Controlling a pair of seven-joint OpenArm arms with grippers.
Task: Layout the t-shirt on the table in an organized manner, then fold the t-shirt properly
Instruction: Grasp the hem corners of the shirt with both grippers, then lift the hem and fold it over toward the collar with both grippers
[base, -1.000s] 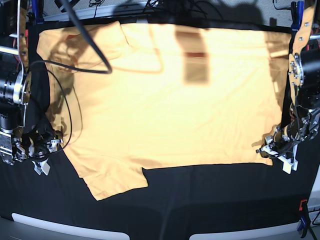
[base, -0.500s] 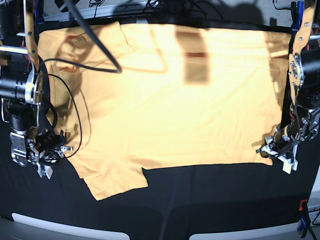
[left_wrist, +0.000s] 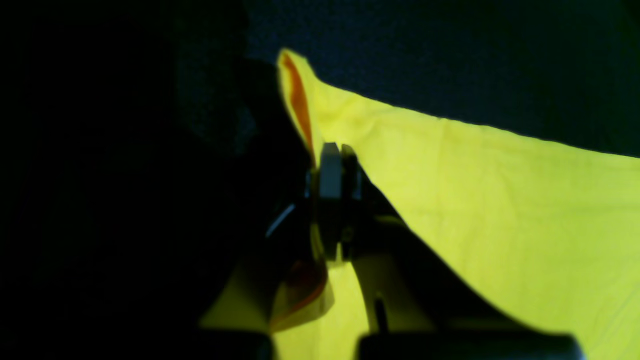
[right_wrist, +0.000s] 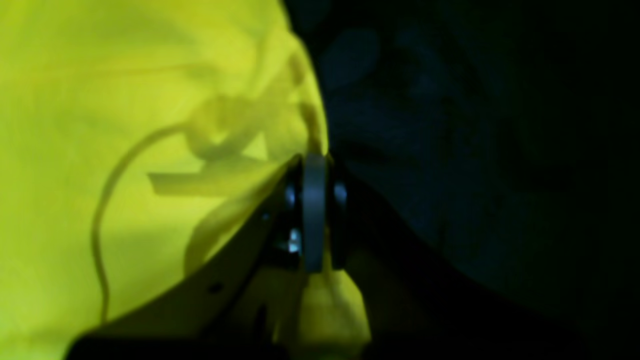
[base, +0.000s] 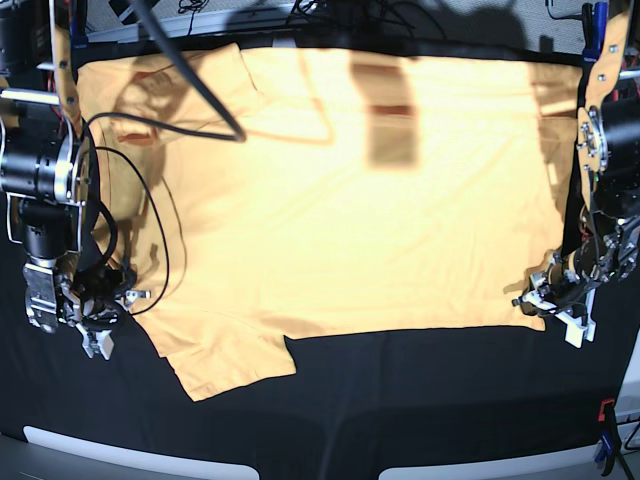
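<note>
Both tools are clenched on cloth. My left tool (base: 553, 300) pinches the t-shirt's (base: 340, 200) near left corner, the bottom hem end; in its wrist view the closed tips (left_wrist: 334, 165) bite the fabric edge, with a small peak of cloth standing up beyond them. My right tool (base: 95, 310) grips the shirt's right edge, near the sleeve that juts toward me; its wrist view shows the tips (right_wrist: 315, 175) closed on bunched yellow cloth at the border with the black counter (base: 400, 400).

From there outward: the shirt lies spread nearly flat across the far half of the counter, its long axis running left to right, collar end at the right, hem at the left. It spans the gap between my two tools, so each already holds its own end of the near edge. I judge the coming move depends on keeping these two low, then opening them to let the cloth go.
</note>
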